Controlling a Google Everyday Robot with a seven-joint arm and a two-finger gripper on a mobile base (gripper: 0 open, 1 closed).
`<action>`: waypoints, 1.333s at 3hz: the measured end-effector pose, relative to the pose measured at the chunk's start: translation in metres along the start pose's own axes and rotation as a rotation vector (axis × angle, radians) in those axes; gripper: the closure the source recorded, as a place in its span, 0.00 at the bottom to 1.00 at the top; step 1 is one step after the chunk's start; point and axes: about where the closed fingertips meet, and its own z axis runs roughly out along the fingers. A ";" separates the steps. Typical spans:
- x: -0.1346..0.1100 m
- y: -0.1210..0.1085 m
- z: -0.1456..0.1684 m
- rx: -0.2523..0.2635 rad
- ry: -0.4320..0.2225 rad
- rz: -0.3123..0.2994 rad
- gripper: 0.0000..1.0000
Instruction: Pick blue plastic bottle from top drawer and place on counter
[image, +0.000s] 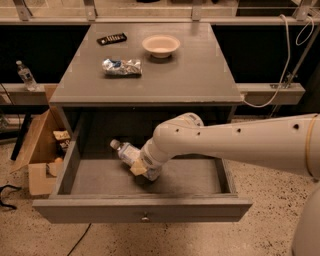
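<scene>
- Speckled floor (260, 235), grey cabinet mid-scene, dark gap behind it, and a pale ledge (272, 92) running out to both sides.
- Counter (200, 75) carries three things, all apart from each other:
  - a white bowl (161, 45) near the back
  - a crumpled foil bag (122, 66) left of centre
  - a flat black item (111, 38) at the back-left (looks like a remote, can't confirm)
- Drawer (90, 211) is pulled well out, with its front facing the camera and a round knob (145, 217) at the centre of the front.
- Bottle (126, 151) is inside the drawer, on its side, left of centre. Its white cap (115, 144) points back-left and its other end shows just past the gripper. It appears to rest on the drawer floor.
- Gripper (142, 169) is down inside the drawer, right on the bottle's near end, with a tan part visible at its tip.
- Grip state: cannot tell. The wrist housing covers the spot where it meets the bottle. It looks to be touching; whether it has hold of the bottle isn't visible.
- Arm (235, 142) is white and comes in from the right. It crosses above the drawer's right wall and bends down over the drawer's middle.
- Left of the cabinet, an open cardboard box (37, 150) sits on the floor with scraps in it.
- A small bottle (25, 75) stands upright on the left ledge, well apart from the counter.
- On the right, a pale cable (286, 55) loops down to the ledge.
</scene>
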 end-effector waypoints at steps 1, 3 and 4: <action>0.018 -0.007 -0.051 0.002 -0.004 -0.049 1.00; 0.067 -0.038 -0.163 -0.030 0.007 -0.096 1.00; 0.071 -0.036 -0.176 -0.058 0.032 -0.147 1.00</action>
